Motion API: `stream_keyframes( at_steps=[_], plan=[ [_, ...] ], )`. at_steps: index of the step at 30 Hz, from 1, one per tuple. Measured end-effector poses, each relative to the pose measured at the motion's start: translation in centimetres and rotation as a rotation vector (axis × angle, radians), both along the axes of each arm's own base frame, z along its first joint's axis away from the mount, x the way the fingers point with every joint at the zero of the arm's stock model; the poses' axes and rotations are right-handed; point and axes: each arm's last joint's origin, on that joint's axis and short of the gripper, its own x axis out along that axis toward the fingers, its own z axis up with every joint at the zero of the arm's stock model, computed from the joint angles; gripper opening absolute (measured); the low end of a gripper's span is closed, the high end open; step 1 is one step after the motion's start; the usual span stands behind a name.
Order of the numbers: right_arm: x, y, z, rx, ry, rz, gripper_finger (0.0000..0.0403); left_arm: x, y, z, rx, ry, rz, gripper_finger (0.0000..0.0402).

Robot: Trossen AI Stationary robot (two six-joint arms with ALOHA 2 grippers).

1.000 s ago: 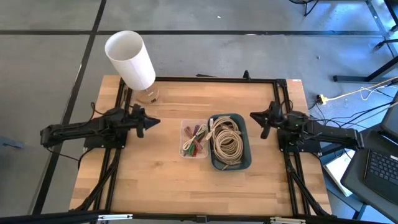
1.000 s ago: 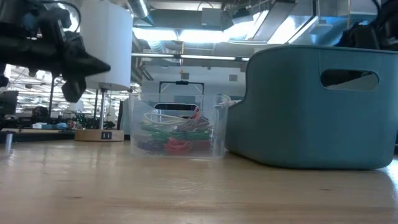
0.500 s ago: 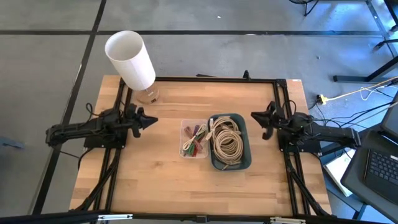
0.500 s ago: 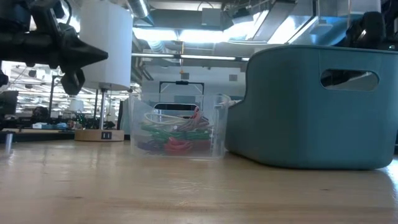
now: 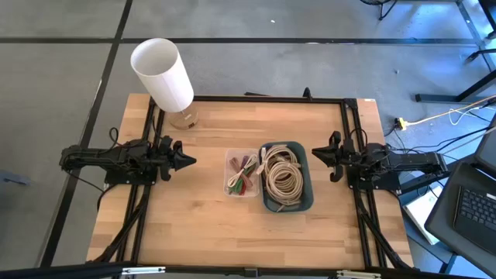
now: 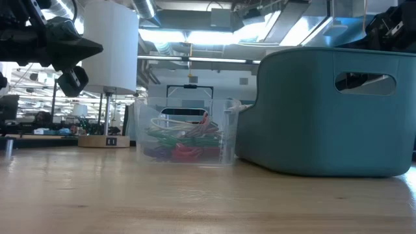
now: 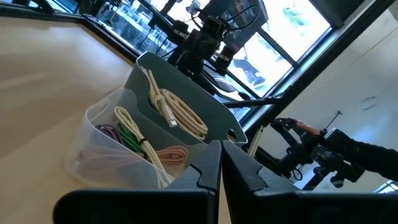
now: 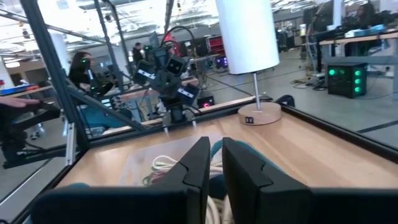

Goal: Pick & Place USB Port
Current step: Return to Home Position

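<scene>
Left claw [image 5: 188,161]: fingers drawn narrow, only a thin slit between them on my wrist feed, nothing in the grip. It hangs above the left side of the table [image 5: 201,225], pointing right toward the middle, well apart from the bins. On the level camera it shows high at the left, off the wood. Right claw [image 5: 317,153]: same story, fingers pinched close with a sliver of gap, empty, above the right side of the table and pointing left. It sits just beside the right wall of the teal bin [image 5: 308,203] but is not touching it. Charger cables [image 5: 242,175] lie in the small clear bin [image 5: 231,157] at table centre, each folded in its own bundle. From the left wrist I make out pink, green, purple and one pale cable among them. The clear bin stands on the left of the teal bin, the two walls touching or nearly so; I cannot tell which. The teal bin holds coils of cream cord [image 5: 283,178], heaped to about its rim. Farther out, a white lamp [image 5: 163,74] stands on its round wooden base at the far left corner of the table. A laptop [image 5: 474,208] sits off the table at the right edge.
</scene>
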Motion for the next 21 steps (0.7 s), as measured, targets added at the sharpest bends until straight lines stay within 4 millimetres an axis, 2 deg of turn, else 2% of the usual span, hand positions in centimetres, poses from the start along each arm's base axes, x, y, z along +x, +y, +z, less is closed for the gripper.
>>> stream_keyframes(
  at_steps=[21],
  plan=[
    [0.0,0.08,-0.02,0.0,0.001,0.009,0.0046,0.0,0.36,0.01,0.0,-0.001,0.039,0.0006]
  ],
)
